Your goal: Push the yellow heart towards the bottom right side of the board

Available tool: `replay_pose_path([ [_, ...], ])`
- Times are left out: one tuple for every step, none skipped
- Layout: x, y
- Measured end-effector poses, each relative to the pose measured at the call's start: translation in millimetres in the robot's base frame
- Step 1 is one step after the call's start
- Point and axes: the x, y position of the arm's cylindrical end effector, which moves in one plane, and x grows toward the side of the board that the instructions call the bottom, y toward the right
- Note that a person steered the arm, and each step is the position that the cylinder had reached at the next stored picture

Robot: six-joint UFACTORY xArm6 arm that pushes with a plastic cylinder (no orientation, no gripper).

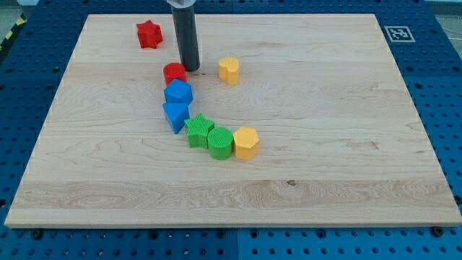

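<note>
The yellow heart lies on the wooden board, in the upper middle of the view. My tip stands on the board to the heart's left, with a gap of bare wood between them. The tip is just to the upper right of a red round block, close to it or touching; I cannot tell which.
A red star lies at the upper left. Below the red round block runs a curved chain: a blue hexagon, a blue triangle-like block, a green star, a green cylinder and a yellow hexagon.
</note>
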Motion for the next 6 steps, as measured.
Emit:
replay_pose_path([
  [0.0,0.0],
  [0.0,14.5],
  [0.0,46.9],
  [2.7,57.9],
  [6.0,58.6],
  [6.7,86.2],
])
